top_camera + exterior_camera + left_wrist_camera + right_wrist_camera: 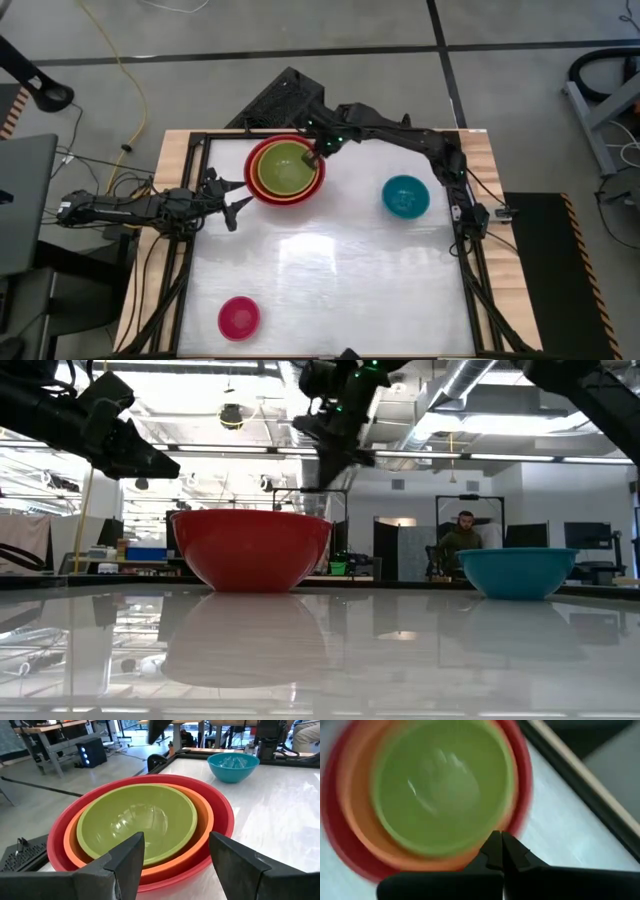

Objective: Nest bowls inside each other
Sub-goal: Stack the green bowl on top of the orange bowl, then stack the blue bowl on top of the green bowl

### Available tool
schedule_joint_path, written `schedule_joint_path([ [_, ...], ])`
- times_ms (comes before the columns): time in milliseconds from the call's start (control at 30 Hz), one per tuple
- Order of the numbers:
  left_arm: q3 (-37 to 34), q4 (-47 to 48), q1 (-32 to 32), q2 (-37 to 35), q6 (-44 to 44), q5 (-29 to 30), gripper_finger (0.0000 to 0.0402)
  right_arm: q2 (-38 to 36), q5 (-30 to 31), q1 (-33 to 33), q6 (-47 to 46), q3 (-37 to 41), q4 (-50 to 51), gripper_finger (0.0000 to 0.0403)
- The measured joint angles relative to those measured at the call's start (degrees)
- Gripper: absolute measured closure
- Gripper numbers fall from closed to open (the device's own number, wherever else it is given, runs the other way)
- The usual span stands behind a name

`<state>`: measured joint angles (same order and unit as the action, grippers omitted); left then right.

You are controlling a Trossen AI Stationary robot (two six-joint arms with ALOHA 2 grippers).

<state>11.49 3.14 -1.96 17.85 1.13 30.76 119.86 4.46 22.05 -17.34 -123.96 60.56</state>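
Note:
Three bowls sit nested at the table's far side, left of centre: the red bowl [252,174] outermost, the orange bowl [204,822] in it, and the lime green bowl [287,168] innermost. The teal bowl [405,196] stands alone to the right. The magenta pink bowl [239,317] stands near the front left. My right gripper [499,836] hangs shut and empty above the stack's far right rim, clear of it in the low view [335,472]. My left gripper [175,845] waits open at the stack's left side, higher than its rim, holding nothing.
A black frame [470,250] runs along the table's edges. The glossy white tabletop [340,270] lies bare between the stack, the teal bowl and the pink bowl. A person [462,540] sits in the room far behind the table.

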Motion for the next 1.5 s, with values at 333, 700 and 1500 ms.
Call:
schedule_joint_path([
  [333, 0.0, 0.0, 0.0, 0.0, 0.3, 0.0, 0.0189, 4.3, 7.5, -3.6, -0.8, 8.4, -16.8, 0.0402],
  [700, 0.0, 0.0, 0.0, 0.1, 1.0, 0.0, 0.0189, 5.1, 15.1, -3.4, -0.6, 8.7, -18.5, 0.0402],
  [1500, 0.0, 0.1, 0.0, 0.1, 0.6, 0.0, 0.0189, -5.8, 14.8, -3.6, -0.2, 11.4, -10.1, 0.0400],
])
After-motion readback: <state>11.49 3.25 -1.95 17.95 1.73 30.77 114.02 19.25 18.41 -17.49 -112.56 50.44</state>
